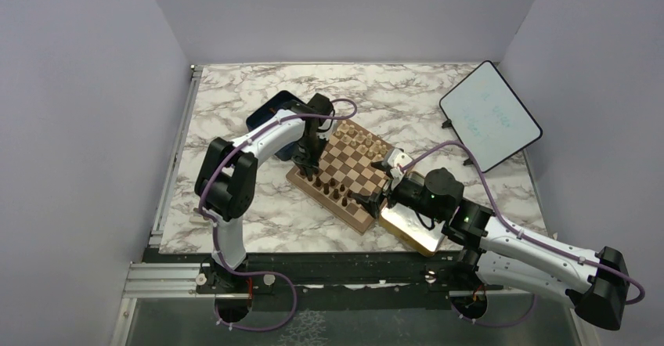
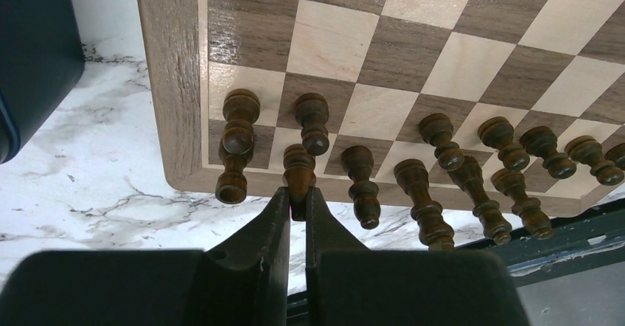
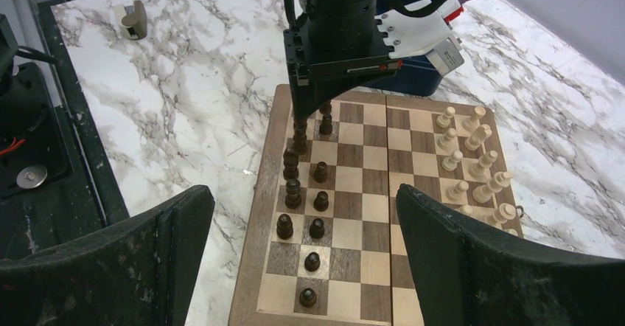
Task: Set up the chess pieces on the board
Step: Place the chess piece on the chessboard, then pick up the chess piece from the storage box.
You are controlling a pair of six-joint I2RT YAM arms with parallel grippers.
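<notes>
At the board's (image 1: 356, 167) left corner the left gripper (image 2: 297, 199) has its fingers (image 2: 262, 230) pressed in on a dark piece (image 2: 298, 165). This piece stands upright over the second square of the back row; whether its base touches the wood I cannot tell. Around it the dark pieces (image 3: 318, 200) fill most of two rows along that edge. The front row runs nearly the whole length, with what looks like one gap towards the left gripper's end. The back row is filled from the corner onward, but in the right wrist view its two squares nearest that camera look bare. Pale pieces (image 3: 472, 156) stand along the opposite edge. The right gripper (image 3: 304, 197) hangs above the board's other end with its fingers spread wide and nothing between them. I judge the dark side to be well over half set. What is left is to release the held piece on its square and to fill those last back-row squares, and perhaps one front-row square too.
</notes>
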